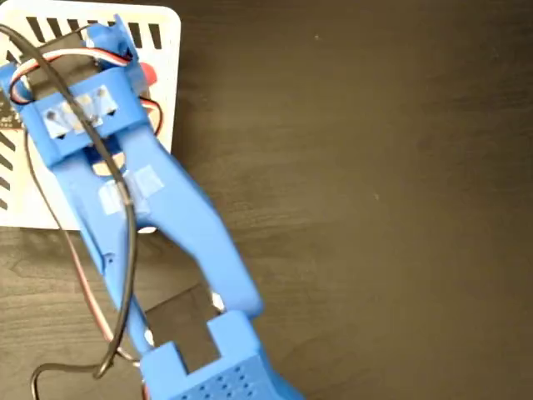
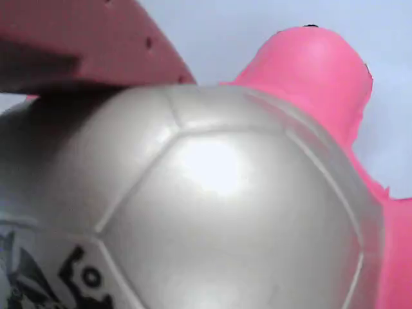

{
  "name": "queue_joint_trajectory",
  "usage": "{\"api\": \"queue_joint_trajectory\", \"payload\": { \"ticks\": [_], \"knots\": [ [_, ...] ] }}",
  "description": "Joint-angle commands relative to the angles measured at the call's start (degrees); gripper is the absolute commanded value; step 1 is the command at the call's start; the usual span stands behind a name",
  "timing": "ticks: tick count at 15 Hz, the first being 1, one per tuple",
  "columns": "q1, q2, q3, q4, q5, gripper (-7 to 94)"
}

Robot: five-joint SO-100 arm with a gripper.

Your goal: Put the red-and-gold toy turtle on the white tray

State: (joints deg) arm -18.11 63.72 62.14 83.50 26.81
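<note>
Beneath the blue arm (image 1: 158, 217), upper left of the fixed view: white tray (image 1: 166, 50) with black slanted stripes, on a dark wood table (image 1: 375, 208). Pincer (image 1: 112, 42): over the tray; how far it stands open cannot be told. Red-and-gold toy turtle (image 2: 212, 193): fills the wrist view directly below the pincer, one finger (image 2: 84, 42) lying against its shiny domed shell, head at upper right; a red sliver shows beside the pincer in the fixed view.
</note>
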Motion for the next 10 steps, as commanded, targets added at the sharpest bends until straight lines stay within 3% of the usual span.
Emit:
{"api": "queue_joint_trajectory", "payload": {
  "ticks": [1, 5, 10],
  "knots": [
    [-1.1, 2.5, -3.6, -0.1, 0.8, 30],
    [-2.8, 1.8, -3.0, 0.4, 1.3, 59],
    [-4.0, 1.8, -3.2, 0.7, 1.1, 59]
  ]
}}
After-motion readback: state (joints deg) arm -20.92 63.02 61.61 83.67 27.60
